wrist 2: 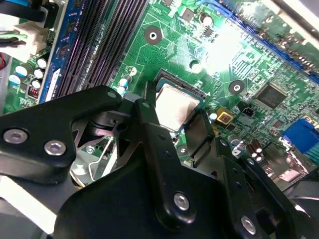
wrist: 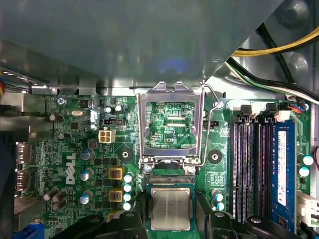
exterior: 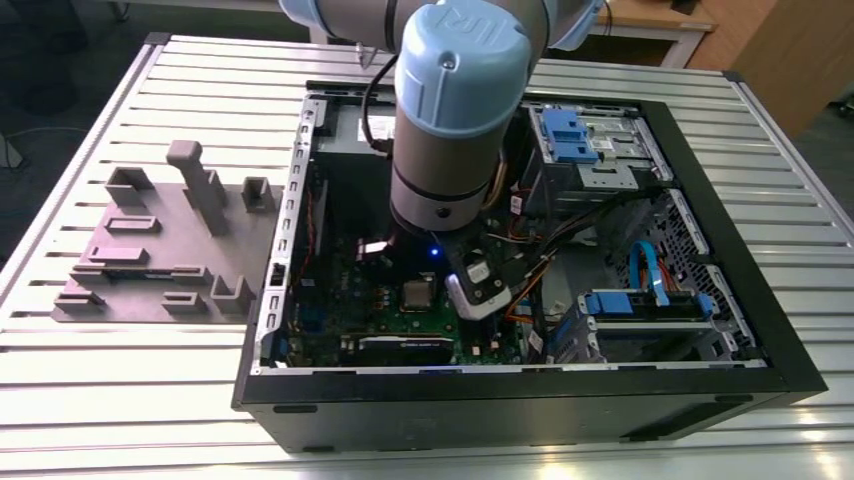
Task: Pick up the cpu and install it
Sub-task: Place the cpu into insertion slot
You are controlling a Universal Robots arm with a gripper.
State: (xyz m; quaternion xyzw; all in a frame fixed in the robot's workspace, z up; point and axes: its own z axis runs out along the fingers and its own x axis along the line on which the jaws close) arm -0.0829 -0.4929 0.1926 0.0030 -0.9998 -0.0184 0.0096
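The cpu (wrist: 170, 208) (wrist 2: 174, 105) (exterior: 419, 293), a flat square chip with a silver top, is held just above the motherboard socket. The metal socket frame (wrist: 141, 124) stands hinged open just beyond it. My gripper (wrist: 170, 201) (wrist 2: 177, 117) straddles the chip, one black finger (wrist 2: 149, 112) on each side. The fingers are closed on the chip's edges. In the exterior view the arm reaches down into the case over the socket.
The open computer case (exterior: 534, 385) lies on a slatted metal table. A grey-mauve tray (exterior: 134, 250) with upright blocks sits at the exterior view's left. Memory slots (wrist: 249, 169) run beside the socket and loose cables (wrist: 279, 50) hang close by. Blue drive brackets (exterior: 647, 305) sit at the case's right.
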